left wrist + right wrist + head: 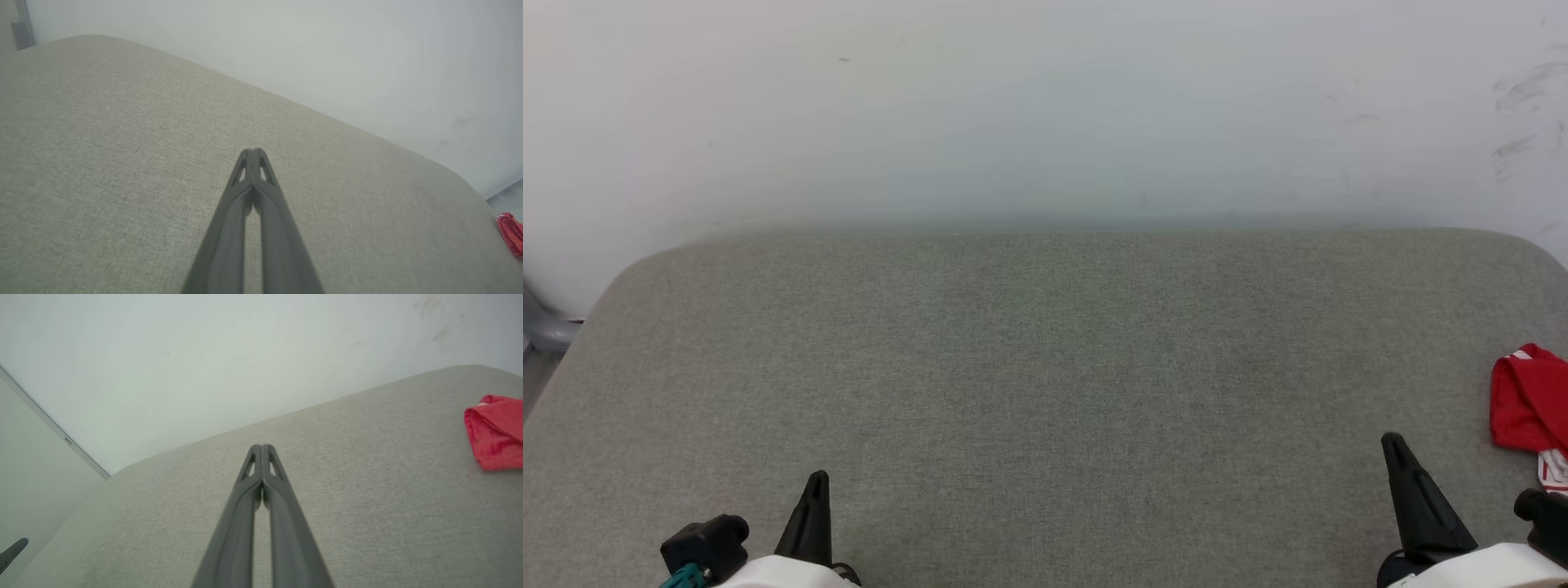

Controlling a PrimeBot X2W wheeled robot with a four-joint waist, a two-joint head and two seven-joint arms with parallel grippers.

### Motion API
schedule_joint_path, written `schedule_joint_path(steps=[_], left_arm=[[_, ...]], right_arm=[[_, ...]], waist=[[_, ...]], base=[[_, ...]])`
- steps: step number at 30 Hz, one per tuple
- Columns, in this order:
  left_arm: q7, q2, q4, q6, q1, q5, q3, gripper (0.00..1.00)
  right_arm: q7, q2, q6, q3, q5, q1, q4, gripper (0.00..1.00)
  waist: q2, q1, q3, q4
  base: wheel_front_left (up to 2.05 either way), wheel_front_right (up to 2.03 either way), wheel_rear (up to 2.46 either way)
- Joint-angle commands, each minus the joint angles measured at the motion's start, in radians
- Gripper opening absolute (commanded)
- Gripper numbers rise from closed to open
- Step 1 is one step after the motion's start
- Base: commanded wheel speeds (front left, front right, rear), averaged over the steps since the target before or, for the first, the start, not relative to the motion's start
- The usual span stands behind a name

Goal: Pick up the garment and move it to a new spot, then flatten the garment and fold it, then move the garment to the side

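Note:
The garment [1525, 404] is a red bundle with a bit of white trim, lying at the far right edge of the grey padded surface [1045, 367]; the frame edge cuts it off. It also appears as red cloth [496, 433] at the right of the right wrist view and as a small red patch [510, 239] in the left wrist view. My left gripper [817, 480] sits at the lower left, shut and empty, its tips [253, 152] pressed together. At the lower right my right gripper [1392, 443] is shut with nothing in it [262, 447], a short way left of the garment.
A pale wall [1045, 106] rises behind the surface's rounded far edge. A grey pipe or frame part [543, 327] shows at the far left. The left gripper's tip [14, 551] pokes into the right wrist view's lower left corner.

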Motion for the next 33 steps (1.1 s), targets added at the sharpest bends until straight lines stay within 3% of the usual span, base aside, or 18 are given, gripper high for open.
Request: schedule_joint_path(steps=[1, 10, 33], left_arm=[[0.008, 0.002, -0.009, -0.008, -0.034, -0.036, 0.013, 0.0], [0.057, -0.021, 0.003, -0.037, -0.061, -0.206, 0.052, 0.0], [0.133, -0.056, 0.024, -0.082, -0.102, -0.466, 0.113, 0.0]], right_arm=[[0.003, -0.01, 0.0, 0.002, 0.043, -0.034, -0.001, 0.0], [0.007, -0.016, 0.0, 0.006, 0.242, -0.077, 0.058, 0.0], [0.02, -0.021, 0.0, 0.006, 0.541, -0.145, 0.15, 0.0]], waist=[[-0.0001, 0.0, 0.001, 0.0], [-0.0001, 0.0, 0.009, 0.0], [-0.0001, 0.0, 0.023, 0.001]], base=[[0.0, 0.0, 0.0], [0.0, 0.0, 0.0], [0.0, 0.0, 0.0]])
